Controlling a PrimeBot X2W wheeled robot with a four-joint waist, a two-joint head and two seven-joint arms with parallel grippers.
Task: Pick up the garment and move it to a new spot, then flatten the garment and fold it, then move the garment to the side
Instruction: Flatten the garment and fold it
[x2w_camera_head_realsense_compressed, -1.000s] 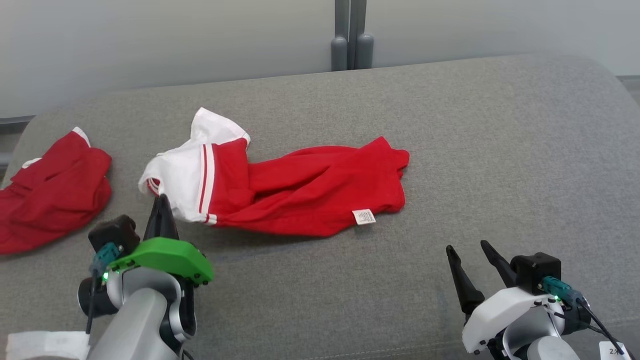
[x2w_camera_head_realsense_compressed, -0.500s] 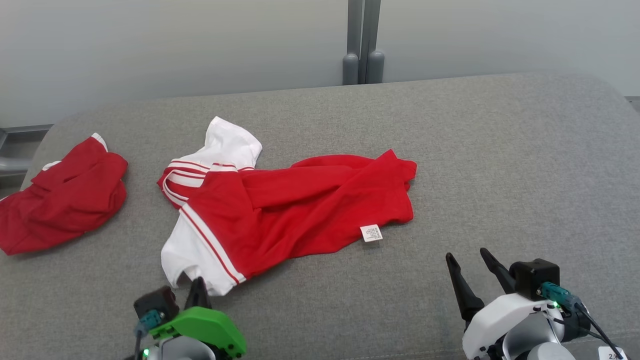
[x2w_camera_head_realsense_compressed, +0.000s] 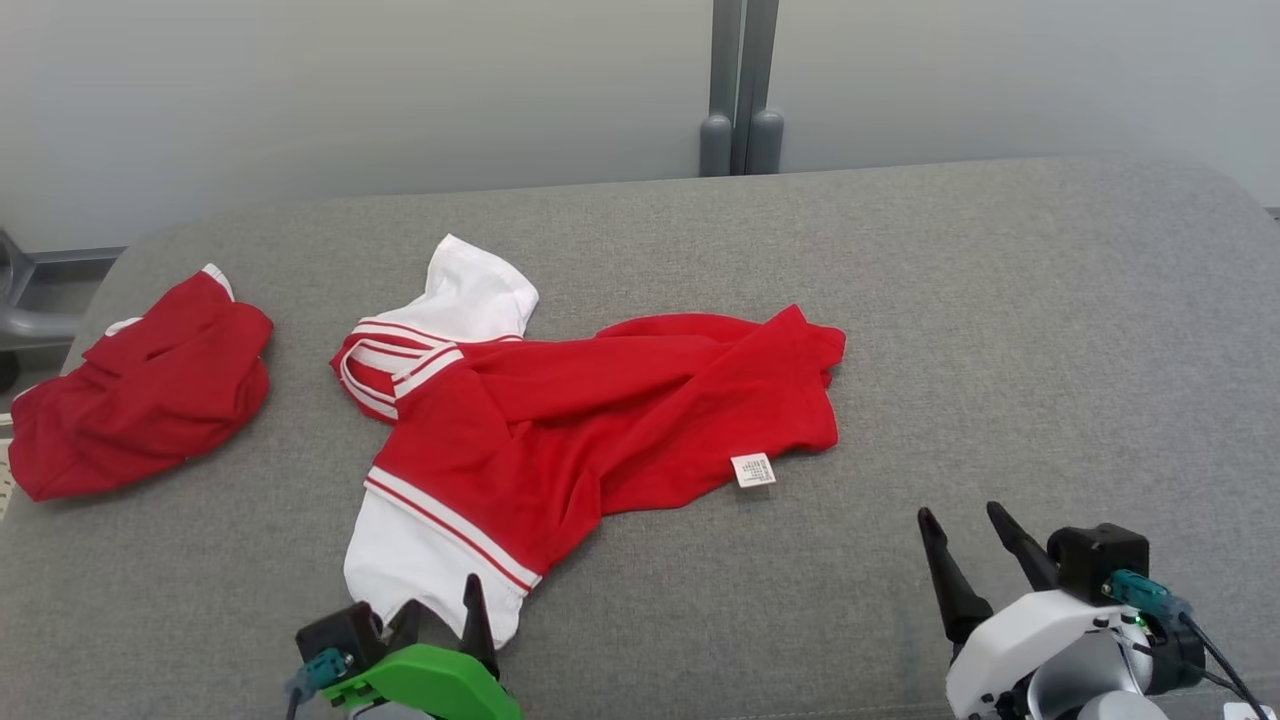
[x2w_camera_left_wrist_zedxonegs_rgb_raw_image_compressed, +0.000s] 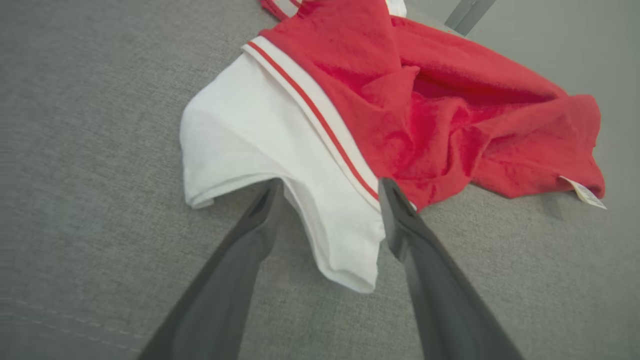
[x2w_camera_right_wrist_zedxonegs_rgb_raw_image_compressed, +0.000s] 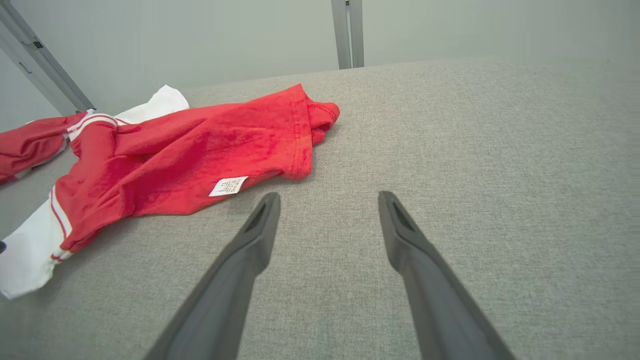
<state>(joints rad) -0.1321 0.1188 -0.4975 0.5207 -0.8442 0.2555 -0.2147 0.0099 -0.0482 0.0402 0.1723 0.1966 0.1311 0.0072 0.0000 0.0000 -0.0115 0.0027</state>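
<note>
Left gripper (x2w_camera_left_wrist_zedxonegs_rgb_raw_image_compressed: 330, 184): we see it low, fingers spread wide, straddling the garment (x2w_camera_head_realsense_compressed: 600, 400) at its white sleeve, gripping nothing.
Right gripper (x2w_camera_right_wrist_zedxonegs_rgb_raw_image_compressed: 327, 196): spread wide, empty, hovering.
Tag (x2w_camera_head_realsense_compressed: 752, 470): print unreadable.

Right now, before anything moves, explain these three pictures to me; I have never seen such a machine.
This is a wheeled robot with two arms, each ending in two long dark fingers. One picture looks down from its head; the other two look along each wrist's fingers. On the grey fabric surface lies a crumpled red cloth shirt with white sleeves, and a second red garment further left. The left fingers stand open with the hem of the near white sleeve between them, not pinched. The right fingers are open, over bare fabric. Nothing is held.
</note>
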